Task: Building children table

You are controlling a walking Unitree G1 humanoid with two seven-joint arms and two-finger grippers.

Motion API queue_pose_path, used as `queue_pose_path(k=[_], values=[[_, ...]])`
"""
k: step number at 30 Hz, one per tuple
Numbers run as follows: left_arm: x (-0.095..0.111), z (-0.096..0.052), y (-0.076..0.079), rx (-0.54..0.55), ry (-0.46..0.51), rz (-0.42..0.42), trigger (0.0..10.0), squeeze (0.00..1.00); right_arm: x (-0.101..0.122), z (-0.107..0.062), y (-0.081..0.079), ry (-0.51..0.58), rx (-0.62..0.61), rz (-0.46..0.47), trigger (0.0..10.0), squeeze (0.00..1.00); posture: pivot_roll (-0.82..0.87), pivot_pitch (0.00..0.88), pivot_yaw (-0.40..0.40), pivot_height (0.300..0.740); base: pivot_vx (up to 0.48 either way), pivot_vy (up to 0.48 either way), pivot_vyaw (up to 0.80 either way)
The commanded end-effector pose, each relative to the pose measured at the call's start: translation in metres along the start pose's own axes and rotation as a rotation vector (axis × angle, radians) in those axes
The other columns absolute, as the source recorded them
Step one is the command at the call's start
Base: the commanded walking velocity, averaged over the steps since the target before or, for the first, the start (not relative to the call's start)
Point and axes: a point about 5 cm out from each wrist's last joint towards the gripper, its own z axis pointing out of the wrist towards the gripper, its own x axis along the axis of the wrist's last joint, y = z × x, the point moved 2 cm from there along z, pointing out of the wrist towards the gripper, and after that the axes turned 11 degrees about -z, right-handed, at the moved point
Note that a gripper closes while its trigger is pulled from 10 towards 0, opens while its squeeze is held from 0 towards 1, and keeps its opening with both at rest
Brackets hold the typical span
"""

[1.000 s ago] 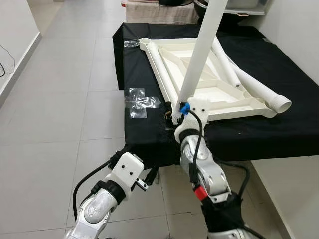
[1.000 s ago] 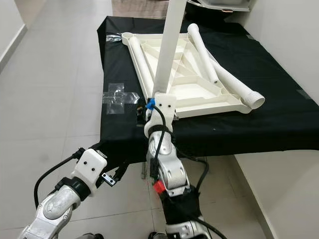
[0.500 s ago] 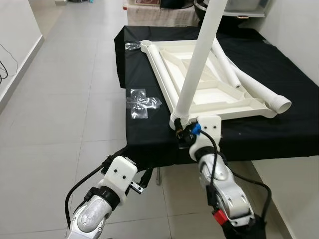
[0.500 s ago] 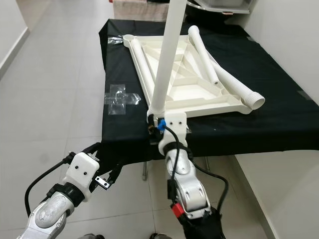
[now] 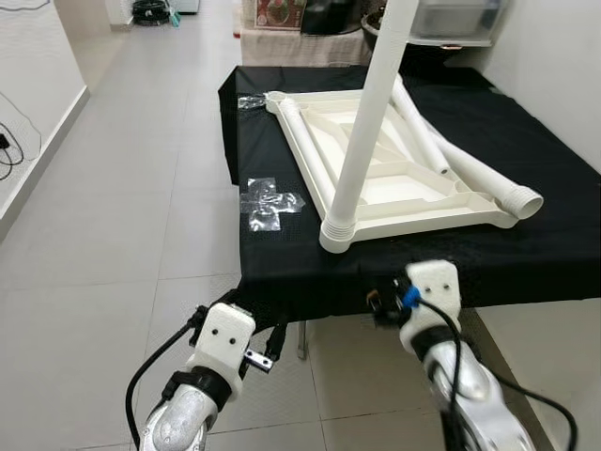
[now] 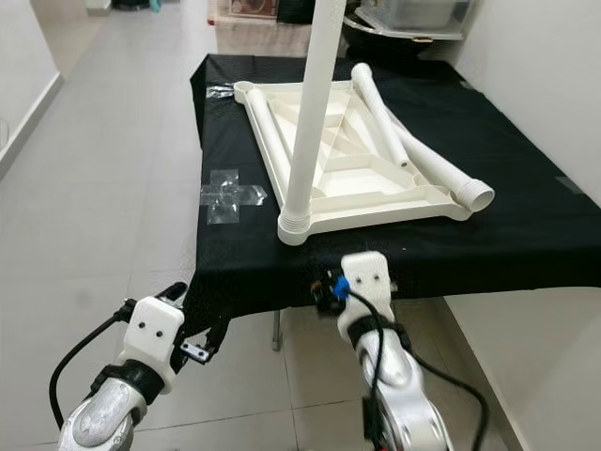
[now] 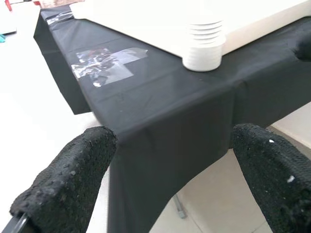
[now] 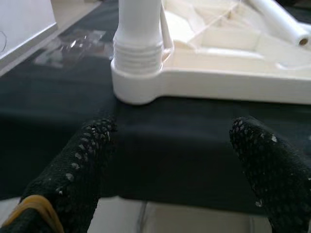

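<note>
A white plastic children's tabletop (image 5: 394, 178) lies upside down at frame centre on the black-draped counter (image 5: 554, 244). One white tubular leg (image 5: 362, 141) stands upright in its near corner socket; three loose white legs (image 5: 470, 164) apparently rest across it. Right end effector (image 8: 170, 160) and left end effector (image 7: 170, 160) hover open by the counter edge, empty.

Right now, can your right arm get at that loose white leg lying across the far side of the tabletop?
Probably. The right gripper sits low at the near table edge, open, and only the tabletop lies between it and the loose leg.
</note>
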Motion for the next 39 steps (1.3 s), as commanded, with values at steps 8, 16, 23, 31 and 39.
queue_pose_path(k=[8,16,23,31,39], values=[[-0.012,-0.002,-0.003,0.046,-0.061,-0.040,10.0,0.00,-0.019,-0.001,0.028,-0.050,-0.090,-0.055,10.0,0.00,0.06,0.087,-0.079,0.740,0.000,0.000,0.00],[-0.007,-0.004,-0.017,0.125,-0.043,-0.051,10.0,0.00,-0.014,0.007,0.056,-0.042,-0.231,-0.054,10.0,0.00,0.07,0.083,-0.077,0.740,0.000,0.000,0.00],[0.016,-0.006,-0.065,0.349,0.051,0.039,10.0,0.00,-0.007,0.010,0.081,-0.032,-0.375,-0.095,10.0,0.00,0.07,0.076,-0.077,0.740,0.000,0.000,0.00],[0.027,-0.009,-0.104,0.494,0.071,0.117,10.0,0.00,-0.001,0.019,0.101,-0.020,-0.444,-0.076,10.0,0.00,0.07,0.068,-0.077,0.740,0.000,0.000,0.00],[0.031,-0.010,-0.120,0.544,0.079,0.133,10.0,0.00,0.011,0.034,0.114,0.012,-0.474,-0.090,10.0,0.00,0.08,0.061,-0.073,0.740,0.000,-0.329,0.00]])
